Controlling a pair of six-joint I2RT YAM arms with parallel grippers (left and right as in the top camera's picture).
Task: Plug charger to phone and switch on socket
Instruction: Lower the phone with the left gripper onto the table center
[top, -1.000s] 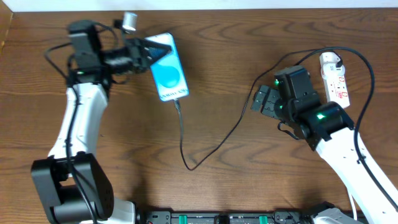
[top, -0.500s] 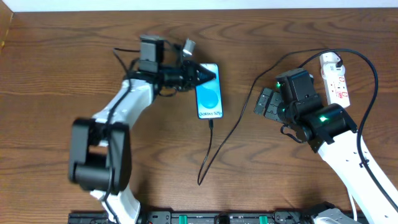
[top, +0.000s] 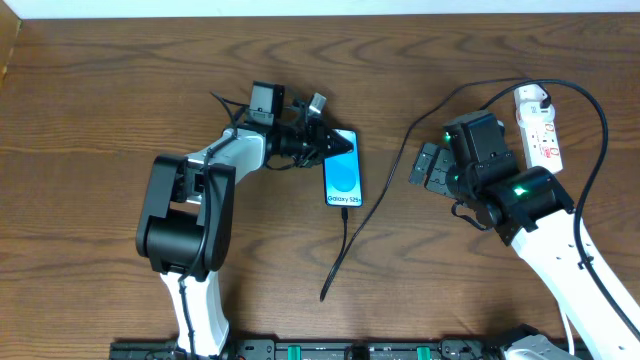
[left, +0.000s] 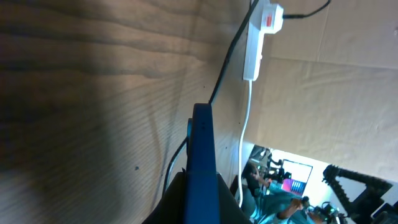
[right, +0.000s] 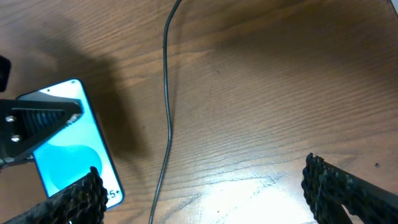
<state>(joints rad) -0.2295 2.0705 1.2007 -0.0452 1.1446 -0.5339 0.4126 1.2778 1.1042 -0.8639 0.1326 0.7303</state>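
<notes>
**Worktop** (top: 100, 100): brown wood grain, carrying all items below.

**Phone** (top: 342, 178): at the centre of the overhead view. Screen up, bright blue, long axis running 12 to 6 o'clock. The left wrist view shows it edge-on (left: 202, 162). Whether it rests on the wood or is raised off it cannot be told.

**Left claw** (top: 340, 145): pressed together on the phone's 12 o'clock end, at the 11 o'clock corner, pinching it. The arm reaches in from 9 o'clock.

**Charger** (top: 338, 255): thin black cable. One end meets the phone's 6 o'clock edge; whether the tip is fully seated cannot be told. It runs down to a bend at 6 o'clock, then climbs toward 2 o'clock to the socket.

**Socket** (top: 538, 125): white strip with red markings, at 2 o'clock from the phone and well apart from it. A white plug sits at its 12 o'clock end.

**Right claw** (top: 425, 165): spread wide and holding nothing, at 3 o'clock from the phone, between phone and socket. In its own view, both fingers (right: 68, 199) frame bare wood and the cable.
</notes>
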